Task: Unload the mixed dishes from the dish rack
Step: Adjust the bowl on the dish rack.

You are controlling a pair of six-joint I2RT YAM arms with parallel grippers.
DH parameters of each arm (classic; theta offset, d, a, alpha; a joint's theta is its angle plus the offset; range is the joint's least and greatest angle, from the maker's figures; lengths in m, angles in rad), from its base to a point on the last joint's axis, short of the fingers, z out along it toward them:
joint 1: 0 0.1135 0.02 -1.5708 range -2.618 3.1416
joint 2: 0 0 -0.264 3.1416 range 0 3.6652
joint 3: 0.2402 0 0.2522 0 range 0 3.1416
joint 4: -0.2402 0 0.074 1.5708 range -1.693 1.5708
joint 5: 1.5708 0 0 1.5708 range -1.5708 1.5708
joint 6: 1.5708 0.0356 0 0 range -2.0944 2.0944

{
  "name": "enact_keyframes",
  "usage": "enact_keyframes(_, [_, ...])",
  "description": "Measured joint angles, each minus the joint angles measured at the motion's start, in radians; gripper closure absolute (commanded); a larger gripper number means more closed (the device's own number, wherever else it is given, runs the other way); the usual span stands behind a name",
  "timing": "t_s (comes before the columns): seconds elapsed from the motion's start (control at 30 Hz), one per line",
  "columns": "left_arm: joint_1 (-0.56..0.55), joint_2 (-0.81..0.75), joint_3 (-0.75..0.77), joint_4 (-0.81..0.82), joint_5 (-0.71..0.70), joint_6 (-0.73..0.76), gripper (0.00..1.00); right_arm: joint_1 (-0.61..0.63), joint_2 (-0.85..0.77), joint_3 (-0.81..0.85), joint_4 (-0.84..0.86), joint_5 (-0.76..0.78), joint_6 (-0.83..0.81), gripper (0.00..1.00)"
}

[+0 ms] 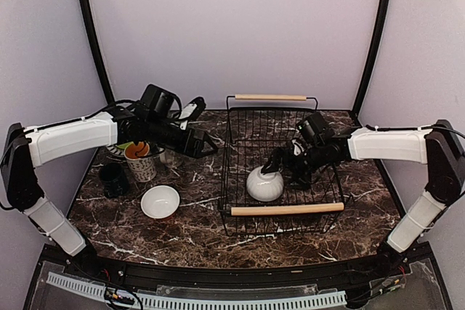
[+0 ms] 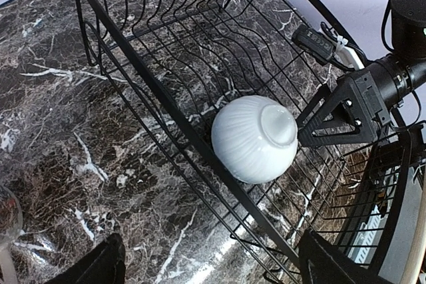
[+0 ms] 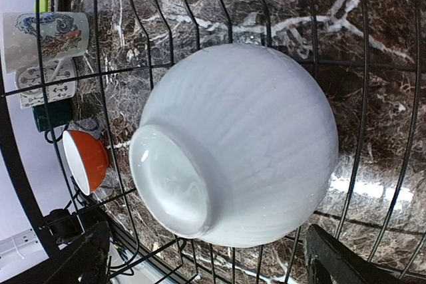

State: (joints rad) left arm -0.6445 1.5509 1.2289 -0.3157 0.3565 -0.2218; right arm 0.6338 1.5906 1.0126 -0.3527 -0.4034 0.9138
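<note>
The dish rack (image 1: 240,117) is a black wire basket with two wooden rod handles, standing right of centre. One white bowl (image 1: 265,184) lies upside down inside it, near the front handle. My right gripper (image 1: 282,167) reaches into the rack just behind that bowl, open. In the right wrist view the white bowl (image 3: 233,144) fills the space ahead of the right gripper (image 3: 213,267), its foot ring turned toward the camera. My left gripper (image 1: 205,143) hovers open at the rack's left side, over bare table, nothing between its fingers (image 2: 100,267).
Left of the rack stand a patterned mug (image 1: 142,168) with orange inside, a small dark cup (image 1: 112,178) and a second white bowl (image 1: 160,202), upright. The rack's wooden handles (image 1: 287,209) cross front and back. Dark curved poles rise at the back corners.
</note>
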Motion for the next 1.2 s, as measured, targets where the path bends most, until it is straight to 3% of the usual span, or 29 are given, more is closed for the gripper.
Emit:
enact_keyframes(0.33, [-0.028, 0.021, 0.002, -0.008, 0.029, 0.000, 0.12, 0.001, 0.000, -0.048, 0.035, -0.005, 0.047, 0.01])
enact_keyframes(1.2, [-0.044, 0.024, 0.014, -0.016, 0.051, 0.000, 0.08, 0.001, 0.054, -0.169, 0.339, 0.038, 0.202, 0.01])
